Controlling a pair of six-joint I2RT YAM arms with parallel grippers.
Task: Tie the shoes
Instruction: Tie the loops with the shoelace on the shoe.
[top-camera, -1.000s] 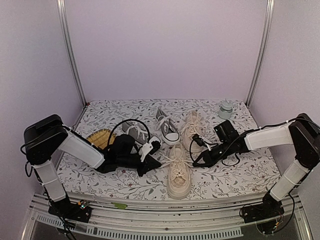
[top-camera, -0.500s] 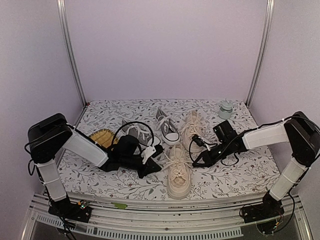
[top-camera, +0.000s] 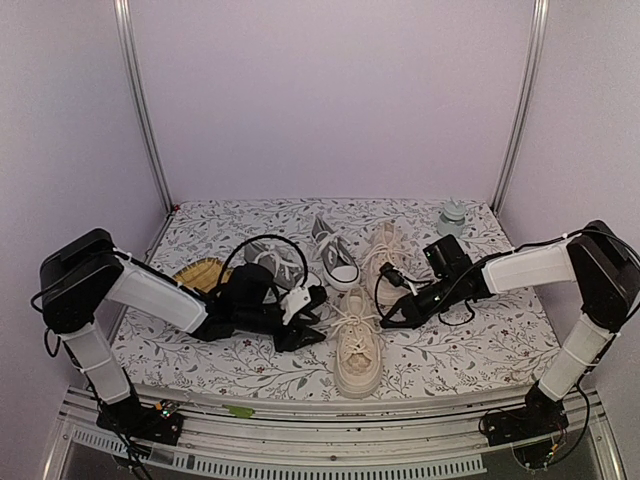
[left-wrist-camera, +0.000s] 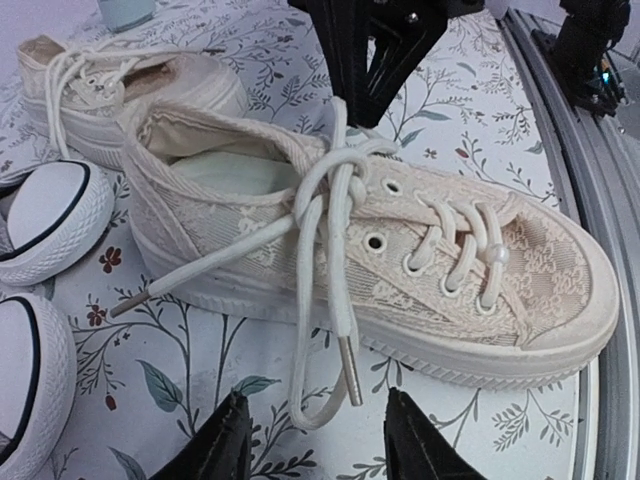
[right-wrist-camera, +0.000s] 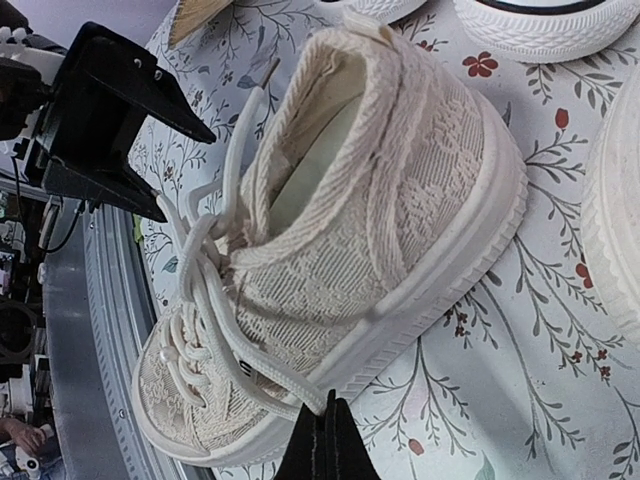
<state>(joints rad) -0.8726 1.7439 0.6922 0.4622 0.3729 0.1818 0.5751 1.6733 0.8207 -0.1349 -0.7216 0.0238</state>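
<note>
Cinching the bow, one loop pinched, one lying loose.
Holding the left fingers (left-wrist-camera: 225, 448) apart and empty, either side of the loose bow loop (left-wrist-camera: 345, 365); pinching the other loop (left-wrist-camera: 338, 125) tight in the right fingers (right-wrist-camera: 314, 445), just off the cream sneaker (top-camera: 357, 345) lying lower centre of the top view on the table (top-camera: 480, 350). Worth regripping the loose bow loop, then pulling both loops outward evenly, without dragging the cream sneaker.

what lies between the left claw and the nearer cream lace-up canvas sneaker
Left wrist view: a loose cream bow loop and one lace end hang over the floral-print table cover there, nothing else.
</note>
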